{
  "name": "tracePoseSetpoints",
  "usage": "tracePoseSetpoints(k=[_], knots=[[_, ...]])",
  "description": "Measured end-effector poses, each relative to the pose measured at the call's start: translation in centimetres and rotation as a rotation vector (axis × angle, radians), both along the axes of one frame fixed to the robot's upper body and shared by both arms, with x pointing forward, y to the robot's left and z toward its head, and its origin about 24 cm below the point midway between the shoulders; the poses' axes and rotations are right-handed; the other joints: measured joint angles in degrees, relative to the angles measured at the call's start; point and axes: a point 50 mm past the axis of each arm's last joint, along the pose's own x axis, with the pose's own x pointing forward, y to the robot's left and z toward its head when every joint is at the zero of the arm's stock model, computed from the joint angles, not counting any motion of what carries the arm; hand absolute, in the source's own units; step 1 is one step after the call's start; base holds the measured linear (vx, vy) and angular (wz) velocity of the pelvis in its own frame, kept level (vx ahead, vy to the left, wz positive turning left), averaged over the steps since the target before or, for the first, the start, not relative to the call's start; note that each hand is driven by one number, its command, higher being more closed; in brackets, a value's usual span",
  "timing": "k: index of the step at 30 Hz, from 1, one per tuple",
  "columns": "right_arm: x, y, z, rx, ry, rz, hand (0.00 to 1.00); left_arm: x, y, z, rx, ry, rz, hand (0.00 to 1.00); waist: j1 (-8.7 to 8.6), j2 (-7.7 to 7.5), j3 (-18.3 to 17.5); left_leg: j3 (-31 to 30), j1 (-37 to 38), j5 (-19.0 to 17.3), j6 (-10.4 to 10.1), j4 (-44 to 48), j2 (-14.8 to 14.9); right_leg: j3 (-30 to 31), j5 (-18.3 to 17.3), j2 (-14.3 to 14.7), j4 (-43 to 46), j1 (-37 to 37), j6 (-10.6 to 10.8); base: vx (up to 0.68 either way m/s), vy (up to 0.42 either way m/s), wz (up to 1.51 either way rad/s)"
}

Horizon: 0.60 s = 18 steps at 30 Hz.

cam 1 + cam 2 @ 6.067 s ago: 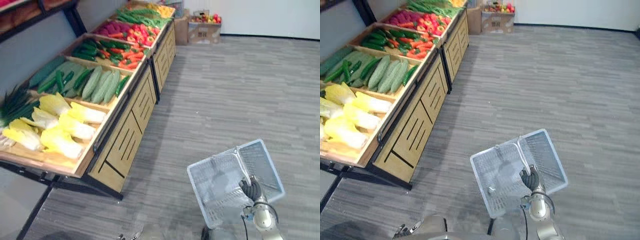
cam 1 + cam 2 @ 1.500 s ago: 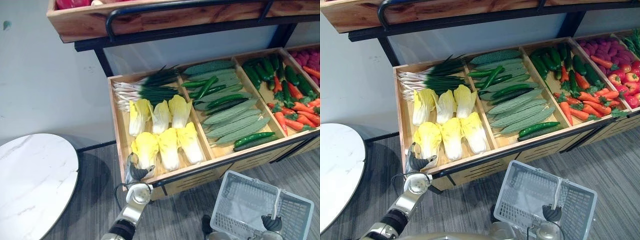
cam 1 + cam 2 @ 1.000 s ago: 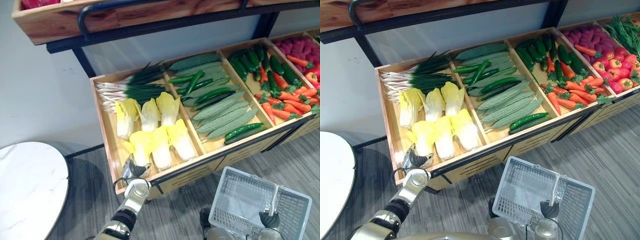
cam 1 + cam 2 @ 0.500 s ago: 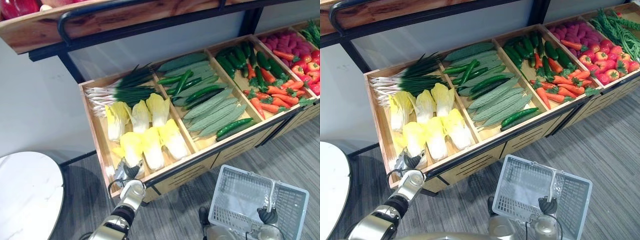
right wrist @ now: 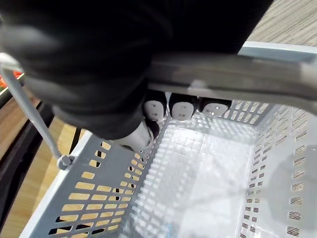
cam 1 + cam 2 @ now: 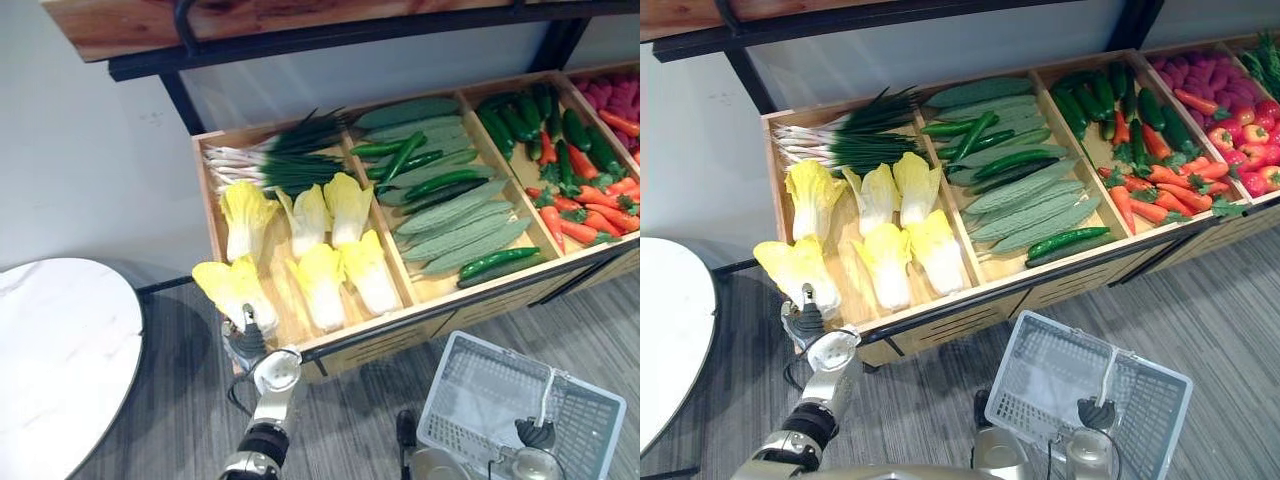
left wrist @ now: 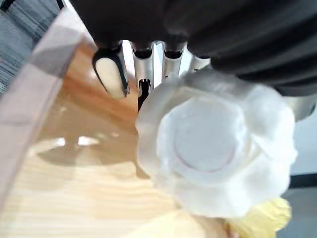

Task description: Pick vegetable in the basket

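Observation:
A yellow-and-white napa cabbage [image 6: 233, 288] lies at the front left corner of the wooden produce bin [image 6: 372, 325], apart from the other cabbages [image 6: 322, 283]. My left hand [image 6: 244, 339] is at its white stem end [image 7: 213, 148], fingers [image 7: 112, 75] curled round it. Lower right, my right hand [image 6: 534, 433] is shut on the handle [image 5: 223, 79] of a grey plastic basket [image 6: 1035, 400]. The basket hangs in front of the bin and its inside [image 5: 213, 163] holds nothing.
The bin also holds green onions [image 6: 280, 165], cucumbers and bitter gourds [image 6: 460, 220], peppers and carrots [image 6: 590, 215]. A dark-framed upper shelf [image 6: 300, 30] overhangs the back. A round white marble table [image 6: 60, 360] stands at the left, with grey plank floor between.
The camera has shifted. My left hand's fingers have curled round the front left cabbage, which now sits off to the left of its row. The right hand still holds the basket.

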Motion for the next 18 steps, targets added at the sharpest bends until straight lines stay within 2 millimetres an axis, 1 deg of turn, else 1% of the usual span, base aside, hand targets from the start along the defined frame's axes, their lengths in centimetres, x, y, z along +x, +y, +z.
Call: tracePoseSetpoints(k=[1, 3, 4, 5, 6, 8, 9, 13, 16, 18], knots=[[-0.1, -0.1, 0.0, 0.001, 0.003, -0.005, 1.00, 0.1, 0.2, 0.3, -0.008, -0.023, 0.018, 1.00, 0.29, 0.00, 0.00, -0.34, 0.00, 0.06, 0.09, 0.00, -0.11, -0.14, 0.00, -0.12, 0.00, 0.06, 0.00, -0.08, -0.026, 0.19], [-0.5, -0.5, -0.1, 0.006, 0.016, -0.045, 1.00, 0.3, 1.5, 2.0, -0.026, -0.123, 0.109, 1.00, 1.41, 0.05, -0.04, -1.12, -0.11, 0.39, 0.60, -0.07, -0.62, -0.62, 0.02, -0.70, -0.01, 0.11, -0.03, -0.09, -0.025, 0.18], [-0.5, -0.6, -0.1, 0.007, 0.022, -0.050, 1.00, 0.3, 1.8, 2.4, -0.032, -0.147, 0.127, 1.00, 1.69, 0.11, -0.08, -1.22, -0.07, 0.46, 0.69, -0.07, -0.72, -0.66, 0.03, -0.82, -0.01, 0.24, -0.04, -0.10, -0.023, 0.11], [-0.8, -0.8, -0.1, 0.007, 0.031, -0.061, 1.00, 0.4, 2.4, 3.2, -0.028, -0.188, 0.151, 1.00, 2.28, 0.18, -0.14, -1.43, 0.02, 0.49, 0.74, -0.06, -0.85, -0.72, 0.05, -0.96, -0.02, 0.46, -0.04, -0.10, -0.023, 0.11], [-0.9, -0.9, -0.1, 0.008, 0.033, -0.072, 1.00, 0.5, 3.0, 4.2, -0.019, -0.240, 0.169, 1.00, 2.41, 0.14, -0.19, -2.01, -0.02, 0.55, 0.83, -0.05, -1.00, -0.89, 0.05, -1.17, -0.02, 0.62, -0.04, -0.09, -0.022, 0.13], [-1.1, -1.2, -0.1, 0.007, 0.037, -0.094, 1.00, 0.6, 3.3, 5.7, -0.008, -0.311, 0.169, 1.00, 2.44, 0.11, -0.29, -2.47, -0.11, 0.68, 1.00, -0.06, -1.23, -1.36, 0.06, -1.59, -0.03, 0.72, -0.02, -0.08, -0.019, 0.11], [-1.2, -1.4, -0.1, 0.009, 0.043, -0.101, 1.00, 0.7, 3.3, 6.4, -0.004, -0.342, 0.163, 1.00, 2.42, 0.06, -0.54, -2.43, -0.10, 0.68, 1.01, -0.08, -1.25, -1.43, 0.14, -1.79, -0.03, 0.71, 0.09, -0.06, -0.016, 0.03], [-2.3, -2.1, -0.2, 0.010, 0.058, -0.153, 1.00, 1.0, 2.7, 7.5, 0.005, -0.394, 0.109, 1.00, 2.40, -0.15, -2.39, -2.18, 0.01, 0.67, 1.01, -0.83, -1.49, -1.25, 0.29, -1.97, -0.01, 0.69, 0.33, -0.02, -0.001, -0.03], [-3.1, -2.4, -0.3, 0.007, 0.070, -0.176, 1.00, 1.3, 2.1, 8.8, 0.039, -0.446, 0.058, 1.00, 2.36, -0.92, -3.75, -1.62, 0.50, 0.66, 1.00, -1.04, -1.51, -0.54, 0.38, -1.86, 0.00, 0.66, 0.46, 0.01, 0.006, -0.07], [-3.2, -2.4, -0.3, 0.005, 0.074, -0.174, 1.00, 1.3, 1.9, 9.4, 0.044, -0.471, 0.042, 1.00, 2.47, -1.28, -3.99, -0.77, 1.19, 0.64, 0.99, -1.27, -1.51, 0.08, 0.41, -1.90, 0.00, 0.66, 0.50, 0.02, 0.005, -0.17]])
